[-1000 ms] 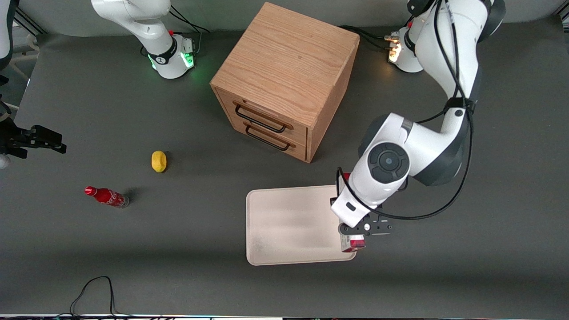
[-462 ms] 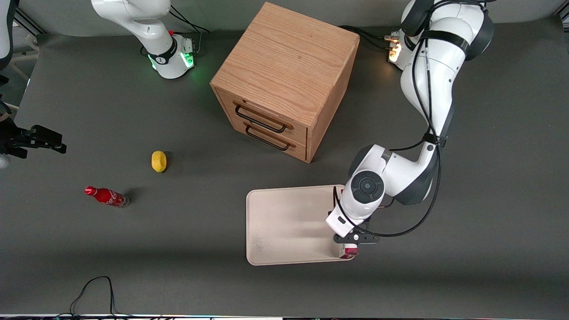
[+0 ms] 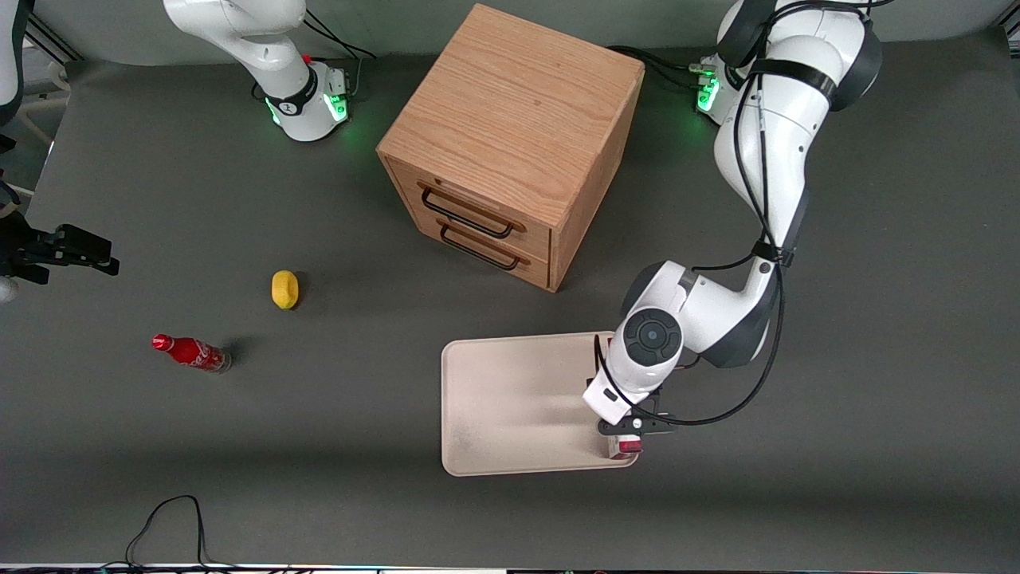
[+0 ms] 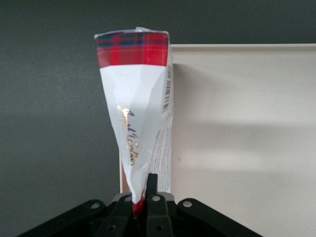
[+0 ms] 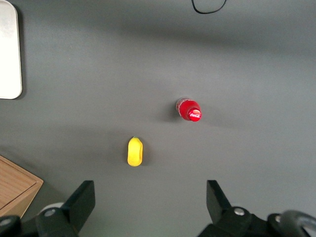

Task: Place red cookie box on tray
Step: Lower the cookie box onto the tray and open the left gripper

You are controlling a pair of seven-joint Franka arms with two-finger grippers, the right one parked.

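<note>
The red cookie box (image 4: 136,123) is held on its narrow edge, with the tartan red end away from the wrist and the white printed face showing. My left gripper (image 4: 140,191) is shut on its near end. In the front view the gripper (image 3: 633,428) is low over the tray's edge toward the working arm's end. Only the box's red end (image 3: 629,446) shows under it. The cream tray (image 3: 510,399) lies in front of the cabinet, and its surface (image 4: 237,128) lies beside the box. The box runs along the tray's rim. Whether it touches the tray I cannot tell.
A wooden drawer cabinet (image 3: 514,135) stands farther from the front camera than the tray. A yellow lemon (image 3: 284,288) and a small red cola bottle (image 3: 191,352) lie toward the parked arm's end. A black cable (image 3: 171,518) loops near the front edge.
The gripper has come down with the box onto the tray's edge, then barely moved in the last half second. The light at the working arm's base turned from orange to green.
</note>
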